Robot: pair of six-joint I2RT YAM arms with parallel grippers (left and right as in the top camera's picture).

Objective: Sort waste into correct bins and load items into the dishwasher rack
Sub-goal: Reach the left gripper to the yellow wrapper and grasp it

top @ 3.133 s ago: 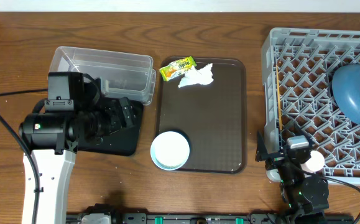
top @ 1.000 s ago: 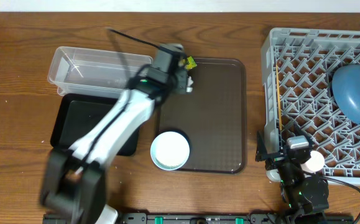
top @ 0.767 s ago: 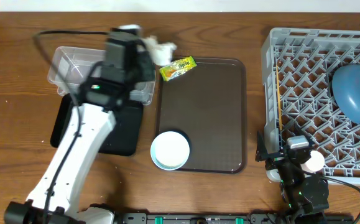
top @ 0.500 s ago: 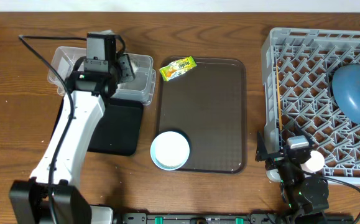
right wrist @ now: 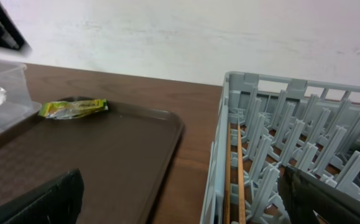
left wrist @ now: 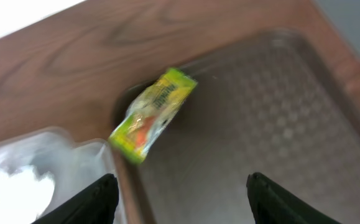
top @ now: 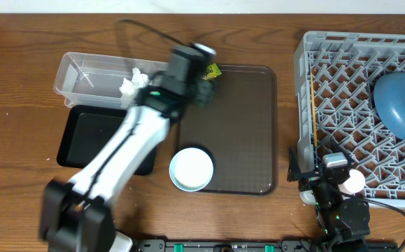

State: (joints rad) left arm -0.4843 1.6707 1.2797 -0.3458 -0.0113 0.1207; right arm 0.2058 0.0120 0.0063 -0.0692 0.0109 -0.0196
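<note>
Sorting waste: pickup of snack wrapper [left wrist: 153, 115] judged step in hand. Left tool [left wrist: 181, 185] spread wide, empty, poised above it at brown tray [left wrist: 260, 112] corner, beside clear tub [top: 90, 70] holding tissue [top: 130, 84]. Descent and closure required next. Right tool [right wrist: 183, 193] wide, idle.

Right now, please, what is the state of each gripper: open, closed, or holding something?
Left gripper: jaws open, holding nothing; the snack wrapper lies ahead of it.
Right gripper: jaws open, holding nothing.
</note>
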